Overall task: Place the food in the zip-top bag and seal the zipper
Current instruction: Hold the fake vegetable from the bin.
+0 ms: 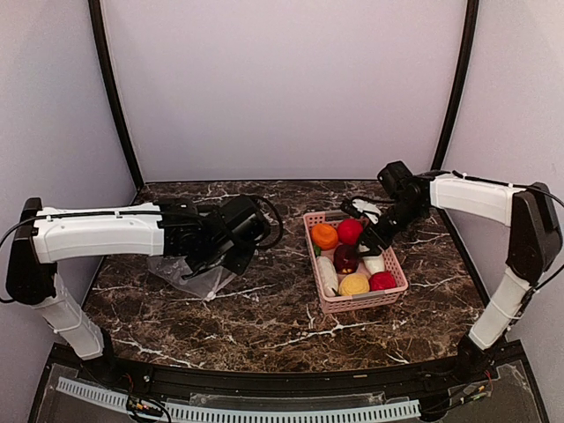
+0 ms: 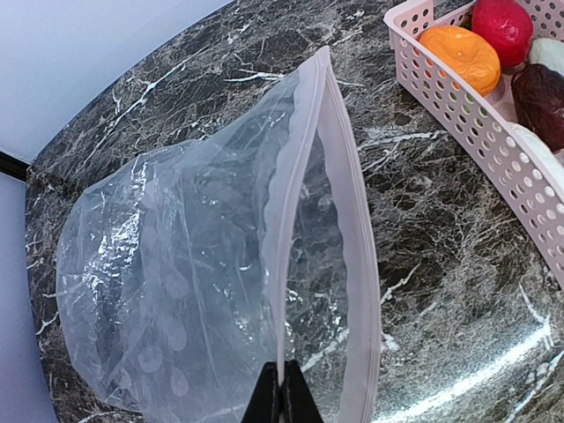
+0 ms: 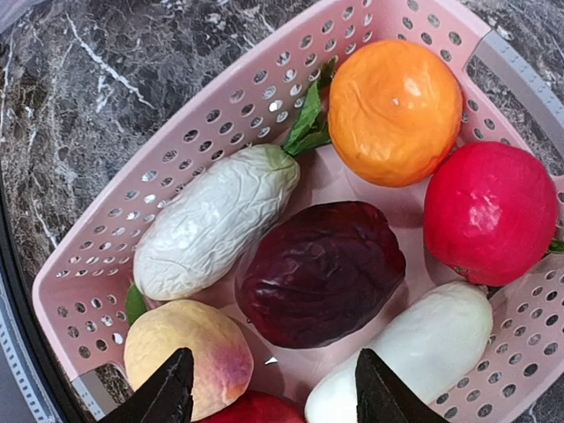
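The food lies in a pink basket: an orange ball, two red balls, a dark maroon ball, a yellow ball and two white radishes. My right gripper is open just above them, fingers short of the maroon ball; it shows in the top view. The clear zip-top bag lies left of the basket with its mouth gaping. My left gripper is shut on one lip of its white zipper strip. No slider is visible.
The basket's near wall stands right of the bag mouth. The dark marble table is walled by pale panels at the back and sides. A black rail runs along the front edge.
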`<move>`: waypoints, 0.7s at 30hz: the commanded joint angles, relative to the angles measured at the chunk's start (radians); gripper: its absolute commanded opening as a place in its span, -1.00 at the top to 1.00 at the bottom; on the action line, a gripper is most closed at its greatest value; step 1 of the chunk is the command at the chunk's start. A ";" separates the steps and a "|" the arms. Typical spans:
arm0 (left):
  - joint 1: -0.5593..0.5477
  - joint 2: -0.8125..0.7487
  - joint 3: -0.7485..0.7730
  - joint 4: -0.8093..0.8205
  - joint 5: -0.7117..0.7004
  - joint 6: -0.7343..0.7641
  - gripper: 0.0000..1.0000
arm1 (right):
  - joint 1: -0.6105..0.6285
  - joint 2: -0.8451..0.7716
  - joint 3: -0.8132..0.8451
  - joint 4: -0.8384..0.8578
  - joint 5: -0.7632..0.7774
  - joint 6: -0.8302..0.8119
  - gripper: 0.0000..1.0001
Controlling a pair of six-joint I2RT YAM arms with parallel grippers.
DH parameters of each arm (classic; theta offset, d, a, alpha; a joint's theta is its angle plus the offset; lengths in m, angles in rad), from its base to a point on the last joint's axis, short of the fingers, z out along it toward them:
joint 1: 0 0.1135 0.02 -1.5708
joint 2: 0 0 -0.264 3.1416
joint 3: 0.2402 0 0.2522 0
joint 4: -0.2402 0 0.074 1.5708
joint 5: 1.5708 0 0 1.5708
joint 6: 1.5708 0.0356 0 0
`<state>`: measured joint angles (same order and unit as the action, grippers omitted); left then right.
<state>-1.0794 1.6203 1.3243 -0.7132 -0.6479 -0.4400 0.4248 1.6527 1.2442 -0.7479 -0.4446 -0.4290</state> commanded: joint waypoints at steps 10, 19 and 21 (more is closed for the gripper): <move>0.006 -0.131 -0.081 0.095 0.073 0.000 0.99 | 0.046 0.180 0.095 -0.022 0.084 0.041 -0.43; 0.006 -0.149 -0.095 0.108 0.102 0.007 0.99 | 0.048 0.248 0.153 -0.035 0.026 0.053 -0.97; 0.006 -0.155 -0.098 0.113 0.105 0.008 0.99 | 0.049 0.251 0.156 -0.034 0.022 0.054 -0.90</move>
<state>-1.0760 1.5158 1.2472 -0.6136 -0.5575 -0.4385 0.4648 1.8889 1.3716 -0.7719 -0.3931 -0.3862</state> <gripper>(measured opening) 0.010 0.978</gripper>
